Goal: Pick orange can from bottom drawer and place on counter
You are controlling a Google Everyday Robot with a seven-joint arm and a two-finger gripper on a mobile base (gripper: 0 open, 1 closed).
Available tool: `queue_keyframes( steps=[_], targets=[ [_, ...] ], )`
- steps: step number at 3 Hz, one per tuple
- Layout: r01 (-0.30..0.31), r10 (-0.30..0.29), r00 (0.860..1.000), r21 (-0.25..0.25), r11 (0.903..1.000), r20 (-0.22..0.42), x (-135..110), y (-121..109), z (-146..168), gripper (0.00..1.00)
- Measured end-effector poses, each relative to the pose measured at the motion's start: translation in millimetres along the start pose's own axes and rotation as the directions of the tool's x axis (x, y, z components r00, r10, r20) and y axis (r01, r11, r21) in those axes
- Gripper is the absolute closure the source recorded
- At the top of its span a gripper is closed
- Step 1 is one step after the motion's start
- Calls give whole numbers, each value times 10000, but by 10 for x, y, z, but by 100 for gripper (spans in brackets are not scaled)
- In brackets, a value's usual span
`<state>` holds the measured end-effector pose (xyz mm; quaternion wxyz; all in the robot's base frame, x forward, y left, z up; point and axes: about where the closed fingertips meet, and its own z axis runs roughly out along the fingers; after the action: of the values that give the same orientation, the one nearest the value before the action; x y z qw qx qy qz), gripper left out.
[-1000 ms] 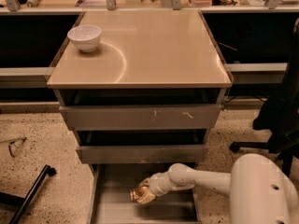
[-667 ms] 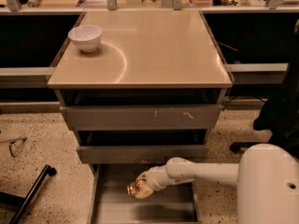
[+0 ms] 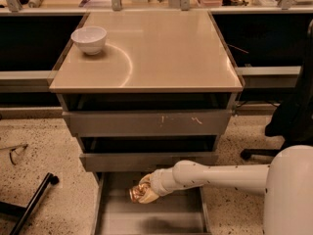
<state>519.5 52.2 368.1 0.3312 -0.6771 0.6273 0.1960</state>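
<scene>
The orange can (image 3: pixel 138 193) is small, shiny and golden-orange, and it is held in my gripper (image 3: pixel 145 190) above the floor of the bottom drawer (image 3: pixel 166 218), near its back left. The drawer is pulled out, a wide grey tray below the two upper drawers. My white arm (image 3: pixel 220 176) reaches in from the right, just under the middle drawer's front. The gripper is shut on the can, and its fingers wrap the can's right side. The beige counter (image 3: pixel 161 48) tops the cabinet and bears a faint curved mark.
A white bowl (image 3: pixel 89 39) stands at the counter's back left corner. The two upper drawers (image 3: pixel 146 123) are slightly ajar. A black pole (image 3: pixel 29 204) lies on the speckled floor at left. A dark chair base (image 3: pixel 288 126) is at right.
The gripper with the can has risen off the drawer floor. The arm has lifted with it.
</scene>
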Motion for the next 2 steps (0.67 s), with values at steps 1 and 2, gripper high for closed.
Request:
queue_keyframes(
  steps=[1,2],
  targets=[
    [332,-342,9992,476,9983,205,-301,-77,-390,100],
    [1305,-1363,9892,994,9865,534,-1060,-184,-1010,100]
  ],
)
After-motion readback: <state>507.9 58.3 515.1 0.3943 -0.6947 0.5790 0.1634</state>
